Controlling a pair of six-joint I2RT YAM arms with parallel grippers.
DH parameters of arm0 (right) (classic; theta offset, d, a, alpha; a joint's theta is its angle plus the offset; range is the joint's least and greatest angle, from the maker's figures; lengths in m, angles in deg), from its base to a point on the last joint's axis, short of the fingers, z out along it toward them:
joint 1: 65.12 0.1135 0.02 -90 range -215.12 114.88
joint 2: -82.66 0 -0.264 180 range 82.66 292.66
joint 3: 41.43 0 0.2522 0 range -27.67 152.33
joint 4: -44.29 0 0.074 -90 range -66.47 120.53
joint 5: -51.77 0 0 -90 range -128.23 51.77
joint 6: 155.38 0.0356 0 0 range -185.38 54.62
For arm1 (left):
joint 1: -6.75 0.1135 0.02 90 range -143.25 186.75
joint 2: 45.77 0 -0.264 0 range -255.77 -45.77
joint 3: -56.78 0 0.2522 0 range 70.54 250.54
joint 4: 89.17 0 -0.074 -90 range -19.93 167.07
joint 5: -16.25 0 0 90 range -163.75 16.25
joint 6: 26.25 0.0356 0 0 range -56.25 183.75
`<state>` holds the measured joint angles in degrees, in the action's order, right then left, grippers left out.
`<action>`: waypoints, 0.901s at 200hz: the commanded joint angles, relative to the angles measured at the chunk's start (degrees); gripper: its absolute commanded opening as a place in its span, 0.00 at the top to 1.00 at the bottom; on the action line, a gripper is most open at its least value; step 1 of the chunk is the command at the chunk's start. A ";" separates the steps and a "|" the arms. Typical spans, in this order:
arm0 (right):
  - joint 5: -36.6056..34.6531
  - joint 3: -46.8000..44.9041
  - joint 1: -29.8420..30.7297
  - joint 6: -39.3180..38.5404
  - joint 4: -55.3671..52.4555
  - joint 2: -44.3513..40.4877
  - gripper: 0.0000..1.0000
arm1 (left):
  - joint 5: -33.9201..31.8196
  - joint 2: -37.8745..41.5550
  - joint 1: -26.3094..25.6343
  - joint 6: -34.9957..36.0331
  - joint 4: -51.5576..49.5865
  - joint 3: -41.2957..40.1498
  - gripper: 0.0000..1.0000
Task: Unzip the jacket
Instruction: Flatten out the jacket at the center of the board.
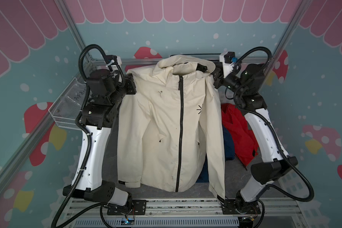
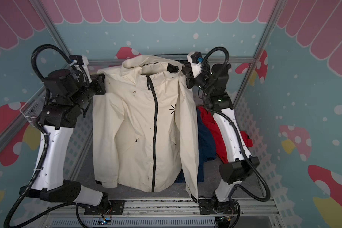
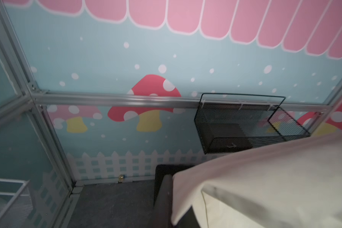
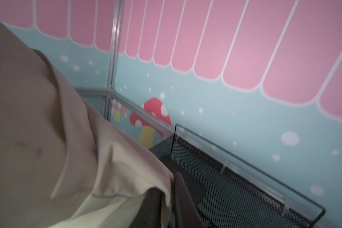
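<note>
A cream hooded jacket (image 1: 162,128) (image 2: 134,128) hangs front-on between my two arms in both top views. Its black zipper (image 1: 180,128) (image 2: 155,128) is closed from hem to collar, with the pull (image 1: 179,84) near the neck. My left gripper (image 1: 131,78) (image 3: 174,197) is shut on the shoulder fabric; cream cloth (image 3: 265,187) covers one finger. My right gripper (image 1: 202,68) (image 4: 171,197) pinches the cloth edge (image 4: 107,158) by the hood, fabric lying between its dark fingers (image 4: 184,199). One sleeve hangs down toward the table's front edge.
A red garment (image 1: 237,134) and a blue one (image 1: 228,144) lie on the table behind the jacket, beside the right arm. A black mesh basket (image 3: 215,128) (image 4: 245,187) hangs on the back rail. A clear tray (image 1: 65,112) is mounted on the left wall.
</note>
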<state>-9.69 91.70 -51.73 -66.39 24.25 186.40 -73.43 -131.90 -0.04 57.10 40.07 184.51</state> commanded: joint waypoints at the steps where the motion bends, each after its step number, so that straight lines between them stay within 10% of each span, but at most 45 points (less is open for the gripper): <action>1: -4.18 2.05 -0.29 1.62 -4.92 9.22 0.56 | -0.79 -3.00 4.12 -6.25 6.37 -5.08 0.83; 16: -10.30 10.42 -0.51 2.55 -13.39 17.04 0.43 | 6.21 -9.65 7.90 -11.10 3.72 -1.62 0.47; 35: -11.59 12.65 -1.75 4.69 -19.48 18.45 0.32 | 10.57 -15.35 10.11 -12.47 -2.81 4.58 0.33; 180: -4.15 -53.00 -3.10 8.61 -11.78 -20.19 0.25 | 20.85 8.77 10.13 -8.75 -3.31 -39.54 0.22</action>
<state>-14.37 43.42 -54.92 -58.15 12.93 169.25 -52.88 -124.43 10.06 48.09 37.78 150.11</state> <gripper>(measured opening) 0.750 0.780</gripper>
